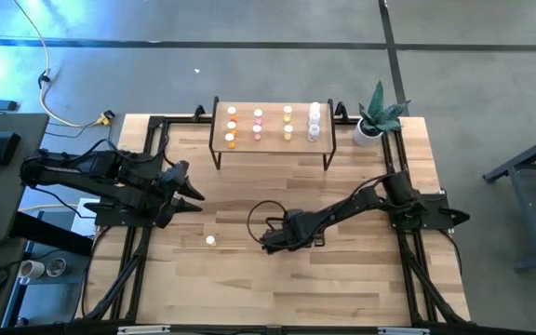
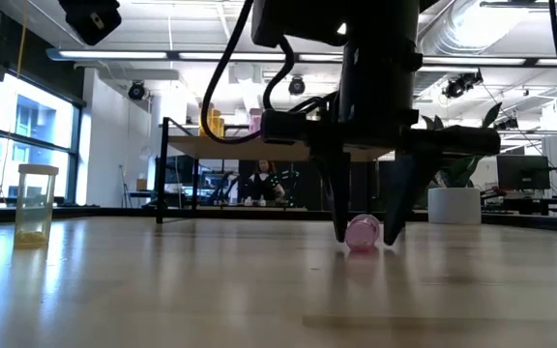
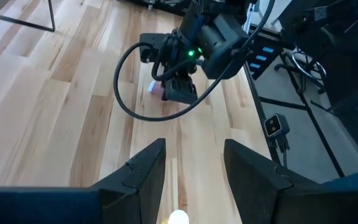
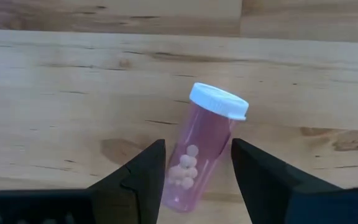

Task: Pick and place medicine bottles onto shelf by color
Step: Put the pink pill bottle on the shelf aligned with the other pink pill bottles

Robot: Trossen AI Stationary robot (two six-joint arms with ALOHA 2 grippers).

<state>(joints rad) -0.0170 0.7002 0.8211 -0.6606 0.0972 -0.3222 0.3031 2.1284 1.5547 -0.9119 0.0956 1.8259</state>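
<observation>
At table centre, right gripper (image 4: 194, 177) fingers apart around lying pink bottle (image 4: 197, 158), no readable label, left gripper (image 3: 191, 171) fingers apart

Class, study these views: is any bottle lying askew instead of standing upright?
Yes. The pink bottle lies on its side on the table, between the open fingers of the right hand. The yellow bottle stands upright.

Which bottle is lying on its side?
The pink white-capped pill bottle on the tabletop, between the right gripper's open jaws. The yellow bottle off the shelf stands upright, as do the shelved ones.
</observation>
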